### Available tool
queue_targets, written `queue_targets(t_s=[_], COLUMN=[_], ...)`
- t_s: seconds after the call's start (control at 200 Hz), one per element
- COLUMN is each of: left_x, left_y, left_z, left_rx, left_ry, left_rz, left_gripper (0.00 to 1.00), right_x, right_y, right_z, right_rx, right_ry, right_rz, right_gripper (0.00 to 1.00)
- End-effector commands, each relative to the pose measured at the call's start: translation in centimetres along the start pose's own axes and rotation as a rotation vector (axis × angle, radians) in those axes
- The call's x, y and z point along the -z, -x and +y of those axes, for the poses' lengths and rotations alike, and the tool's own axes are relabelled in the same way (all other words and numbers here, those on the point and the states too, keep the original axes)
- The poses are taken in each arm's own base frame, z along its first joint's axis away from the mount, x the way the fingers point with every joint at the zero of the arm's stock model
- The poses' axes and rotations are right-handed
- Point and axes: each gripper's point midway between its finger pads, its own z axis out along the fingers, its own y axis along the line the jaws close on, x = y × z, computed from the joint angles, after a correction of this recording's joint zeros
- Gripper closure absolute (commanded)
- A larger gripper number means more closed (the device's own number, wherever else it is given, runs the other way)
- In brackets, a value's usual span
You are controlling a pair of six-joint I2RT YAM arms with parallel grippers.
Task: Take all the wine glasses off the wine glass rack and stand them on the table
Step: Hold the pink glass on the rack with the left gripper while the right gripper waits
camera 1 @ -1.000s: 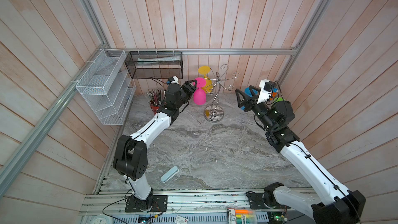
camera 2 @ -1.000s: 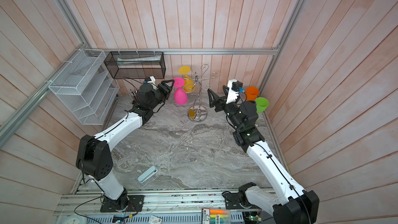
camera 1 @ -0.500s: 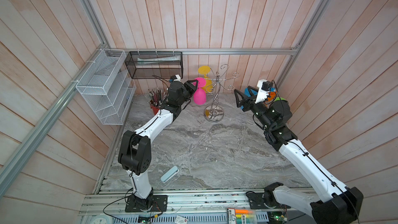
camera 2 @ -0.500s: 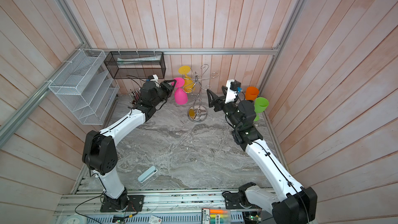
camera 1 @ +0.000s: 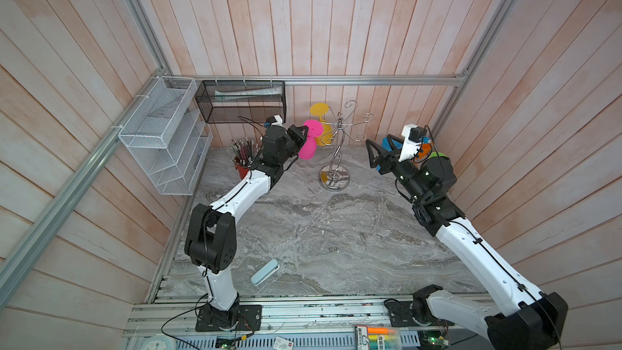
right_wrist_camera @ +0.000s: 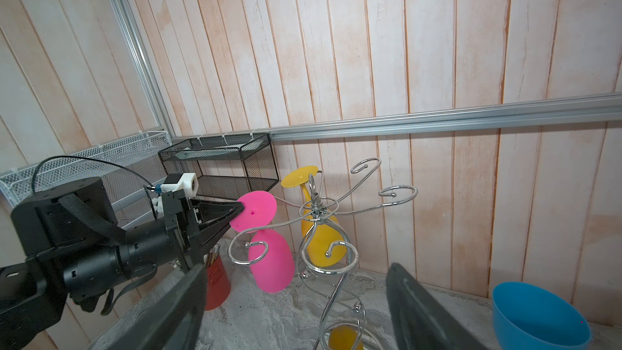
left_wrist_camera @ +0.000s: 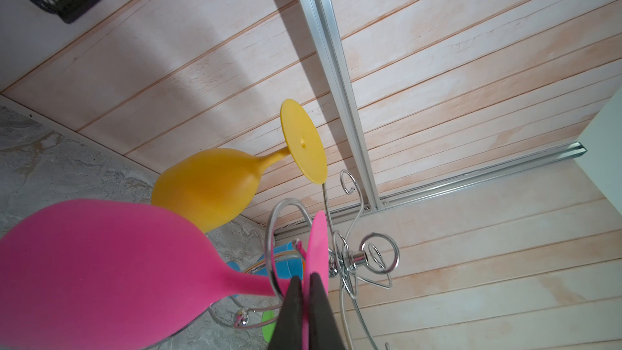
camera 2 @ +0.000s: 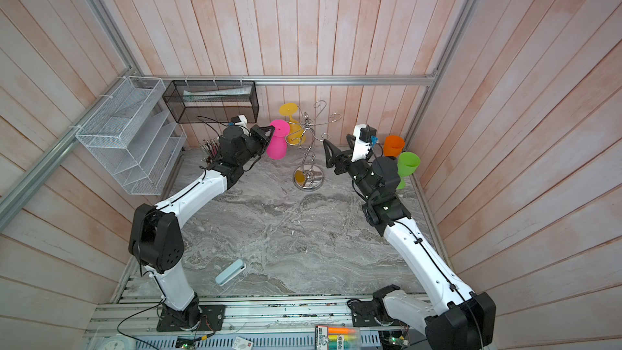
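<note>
Pale blue case (camera 1: 265, 272) lies flat near the table's front. Further back, right gripper (right_wrist_camera: 296, 267) hovers just right of the wine glass rack (camera 1: 336, 181), jaws wide apart, empty. Rack stands upright at rear centre. Left gripper (left_wrist_camera: 304, 281) is clamped on the foot disc of the pink wine glass (camera 1: 308, 149), which hangs bowl-down with its stem inside a hook loop on the rack's left. Yellow wine glass (camera 1: 324, 136) hangs behind, nearest the back wall

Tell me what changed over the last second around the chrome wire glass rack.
The left gripper moved in and shut on the round foot of the pink plastic wine glass. The right gripper stayed open; that glass and the yellow plastic wine glass still hang on the shiny chrome wire rack.
</note>
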Motion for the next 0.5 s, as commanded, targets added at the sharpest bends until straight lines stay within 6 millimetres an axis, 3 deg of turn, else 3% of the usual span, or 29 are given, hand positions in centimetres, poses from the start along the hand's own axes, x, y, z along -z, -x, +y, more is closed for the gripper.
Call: queue_targets(t_s=[0.0,0.495], left_x=[0.3,1.4], left_y=[0.9,1.7], left_z=[-1.8,-3.6], left_rx=[-0.023,-0.029], left_ry=[-0.041,-0.078], left_rz=[-0.012,-0.038], left_gripper=[0.94,0.93], right_x=[0.0,-0.1], right_y=[0.8,0.7], right_z=[0.0,0.1], right_rx=[0.01,0.005], right_ry=[-0.007,0.0], right_rz=[-0.018,-0.016], right_gripper=[0.16,0.16])
